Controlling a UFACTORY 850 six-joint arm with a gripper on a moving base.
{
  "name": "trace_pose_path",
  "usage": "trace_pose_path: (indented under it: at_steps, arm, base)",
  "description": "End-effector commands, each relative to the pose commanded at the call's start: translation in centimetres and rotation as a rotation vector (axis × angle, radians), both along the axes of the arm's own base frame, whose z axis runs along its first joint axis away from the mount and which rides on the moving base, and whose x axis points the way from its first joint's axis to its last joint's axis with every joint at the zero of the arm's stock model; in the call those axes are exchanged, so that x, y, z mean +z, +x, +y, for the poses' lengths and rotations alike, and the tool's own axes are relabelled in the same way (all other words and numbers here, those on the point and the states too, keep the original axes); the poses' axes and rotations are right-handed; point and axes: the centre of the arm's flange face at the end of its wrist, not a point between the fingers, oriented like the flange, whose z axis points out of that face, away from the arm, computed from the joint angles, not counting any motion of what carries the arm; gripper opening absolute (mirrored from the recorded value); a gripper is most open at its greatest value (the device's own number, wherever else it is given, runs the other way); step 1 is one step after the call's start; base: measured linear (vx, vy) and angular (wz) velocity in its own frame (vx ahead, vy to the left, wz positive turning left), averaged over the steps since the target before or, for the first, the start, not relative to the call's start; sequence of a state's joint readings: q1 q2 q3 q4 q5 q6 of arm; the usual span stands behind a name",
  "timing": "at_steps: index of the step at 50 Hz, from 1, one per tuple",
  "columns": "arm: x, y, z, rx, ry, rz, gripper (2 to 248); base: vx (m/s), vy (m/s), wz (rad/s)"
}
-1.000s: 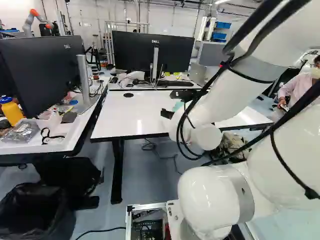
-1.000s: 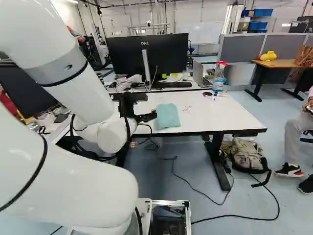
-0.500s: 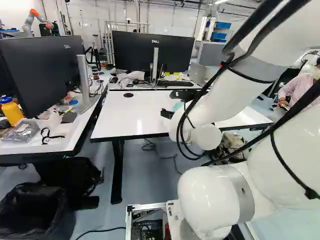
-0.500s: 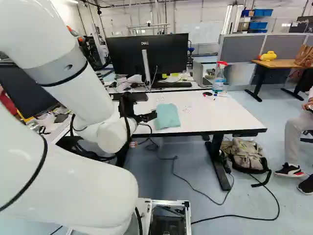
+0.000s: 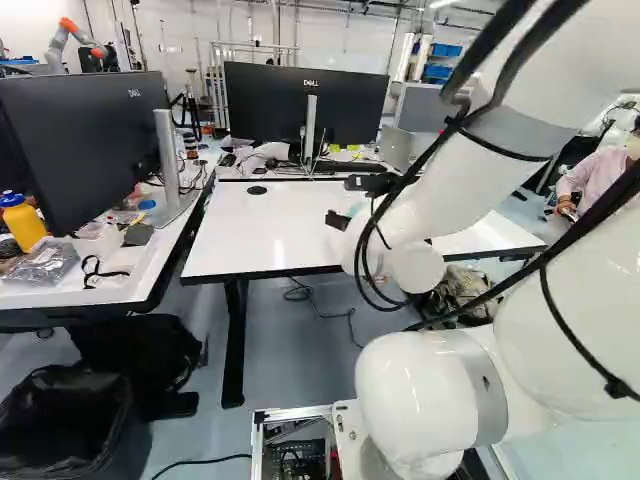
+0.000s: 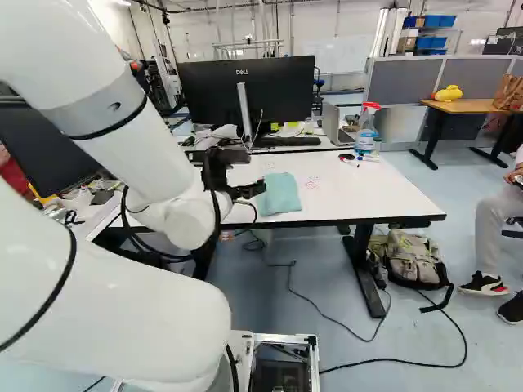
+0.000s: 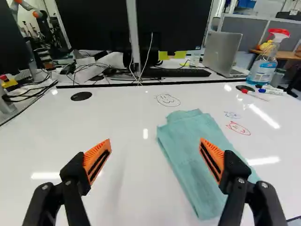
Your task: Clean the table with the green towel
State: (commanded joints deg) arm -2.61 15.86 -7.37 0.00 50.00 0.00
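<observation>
Green towel [image 7: 195, 160] lies folded flat on the white tabletop [image 7: 127, 188], close to its near edge in the right base view, with nothing gripping it. Above it the gripper [image 7: 155, 141] is spread wide: one finger is over the cloth, the other over bare white surface, so most of the towel sits off to one side of the gap. I judge the step in hand to be lining up for the pick; wiping has yet to start. The next move calls for a shift sideways to centre the gap on the cloth, then a drop low enough to pinch a fold. Thin, limp fabric may slide or bunch if the fingers close too high. Once held, it should be pressed down and rubbed over the black face drawing [image 7: 168, 100], the blue scribble [image 7: 231, 115] and the red scribble [image 7: 239, 128].
</observation>
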Motion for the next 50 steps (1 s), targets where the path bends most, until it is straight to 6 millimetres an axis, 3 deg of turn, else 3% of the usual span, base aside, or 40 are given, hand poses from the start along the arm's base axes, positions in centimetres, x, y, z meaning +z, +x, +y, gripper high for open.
trace_pose_path:
  at_steps: [12,50]
  arm:
    - [1.3,1.5,-1.4,-0.043,-0.002,-0.028,247]
    - [1.8,6.9,-6.2,-0.163,-0.001,-0.012,247]
  base:
    - [0.0,0.0,0.0]
    - [0.0,0.0,0.0]
